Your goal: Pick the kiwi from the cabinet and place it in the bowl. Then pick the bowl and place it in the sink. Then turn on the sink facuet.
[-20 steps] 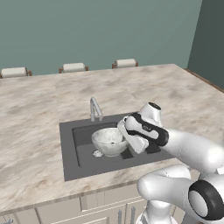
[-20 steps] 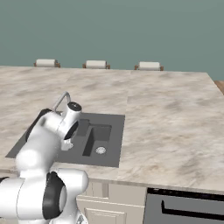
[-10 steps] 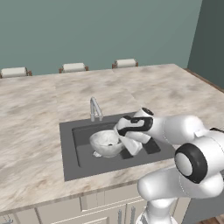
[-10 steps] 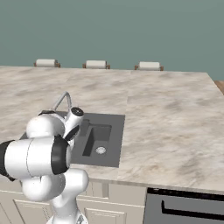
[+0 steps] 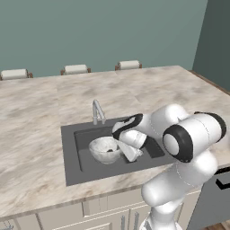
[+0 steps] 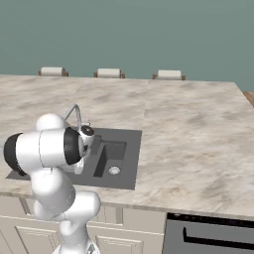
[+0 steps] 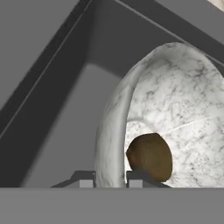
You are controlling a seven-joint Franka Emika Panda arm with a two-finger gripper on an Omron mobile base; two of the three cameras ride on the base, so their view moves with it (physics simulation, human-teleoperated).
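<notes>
The marbled whitish-grey bowl [image 5: 104, 149] sits low inside the dark sink [image 5: 72, 152], tilted a little. The brown kiwi [image 7: 150, 156] lies in the bowl [image 7: 175, 100]. My gripper [image 5: 123, 150] reaches down into the basin at the bowl's right side. In the hand view my gripper [image 7: 110, 178] is shut on the bowl's rim, with one fingertip inside the wall and one outside. The silvery sink facuet [image 5: 97, 111] stands at the basin's back edge, behind the bowl; it also shows as the facuet [image 6: 74, 111] beside my arm. The cabinet is out of view.
The sink is set into a wide beige marble island counter [image 5: 157, 90]. Three chair backs [image 5: 75, 69] line its far side. Cream base cupboards [image 5: 90, 211] run below the front edge. A drain [image 6: 114, 170] marks the sink [image 6: 126, 158] floor.
The bowl has gone a little left and lower in the basin with my gripper still on its rim. My elbow has swung upward.
</notes>
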